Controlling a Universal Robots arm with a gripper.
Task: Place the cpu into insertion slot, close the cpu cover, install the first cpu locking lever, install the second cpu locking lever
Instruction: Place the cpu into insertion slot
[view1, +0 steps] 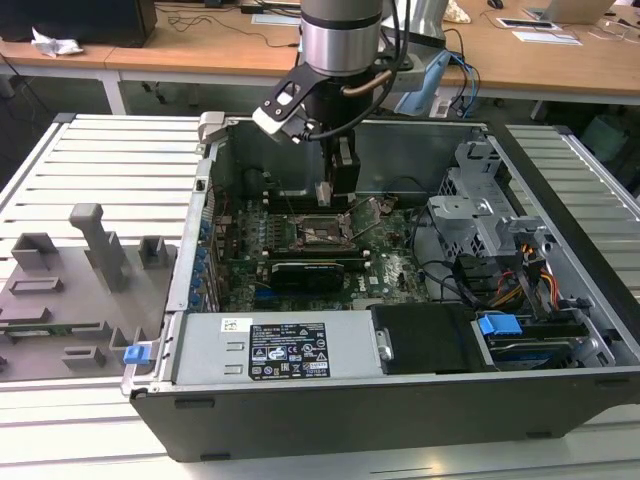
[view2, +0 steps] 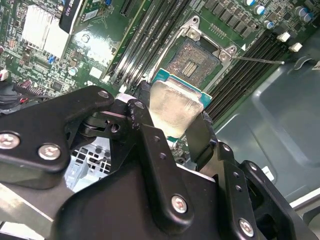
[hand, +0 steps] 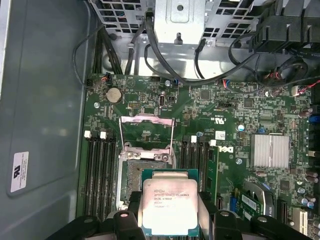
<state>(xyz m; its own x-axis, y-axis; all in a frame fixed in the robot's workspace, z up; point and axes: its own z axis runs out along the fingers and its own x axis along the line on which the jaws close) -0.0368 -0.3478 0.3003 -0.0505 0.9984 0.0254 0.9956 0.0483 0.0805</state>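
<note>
Closest, two black fingers (view2: 200, 140) clamp opposite edges of the silvery, green-rimmed cpu (view2: 172, 107), holding it above the uncovered insertion slot (view2: 196, 61). Beyond the slot, the hinged cpu cover (hand: 146, 131) is swung open over the green motherboard (hand: 225, 100).

Cpu (hand: 170, 202) silvery, green rim; mobo (hand: 235, 165) green.

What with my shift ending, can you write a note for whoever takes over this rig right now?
Gripper: shut on the cpu, gripped by its edges.
Slot: empty, pins bare. The cpu hangs just above it, not seated.
Cover: swung open.
Done: cpu is in the grip, at the slot.
Left: seat the cpu, close the cover, lock both levers; one lever sticks out free.
</note>
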